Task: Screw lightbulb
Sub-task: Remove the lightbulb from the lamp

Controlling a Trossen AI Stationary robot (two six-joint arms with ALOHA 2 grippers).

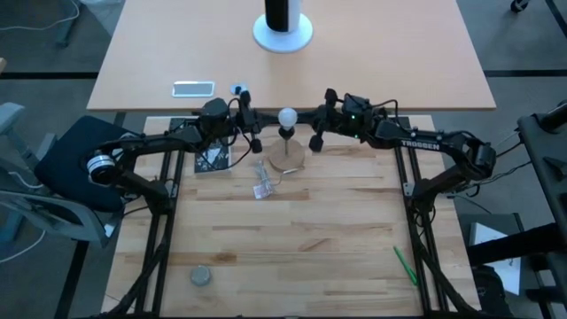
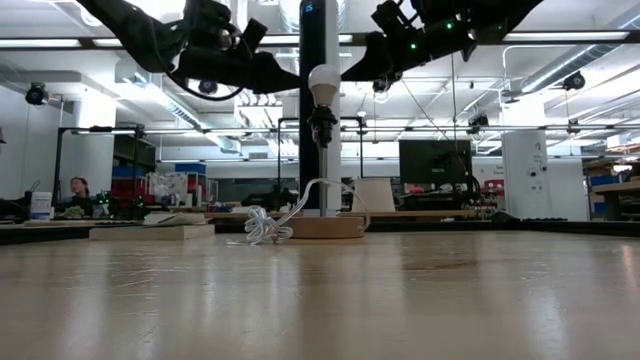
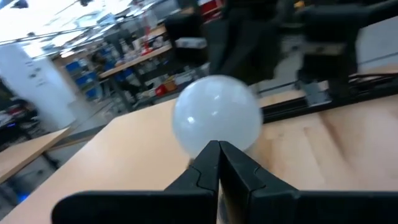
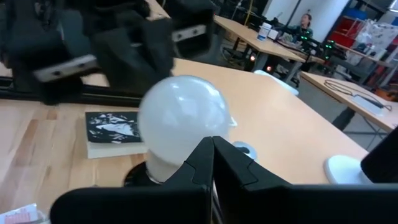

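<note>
Coiled white cable (image 2: 262,228) lies nearest, then the round wooden base (image 1: 287,158), and the lightbulb (image 1: 287,117) stands upright in its socket above it. Left gripper (image 1: 254,127) and right gripper (image 1: 317,127) flank the bulb just beside it, both pinched shut, holding nothing.

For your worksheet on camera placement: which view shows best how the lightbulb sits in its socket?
The low view: the lightbulb stands upright in profile on a dark socket above the round wooden base. The high view gives only its top as a white dot. Both wrist views show the globe close up, fingers covering its bottom.
</note>
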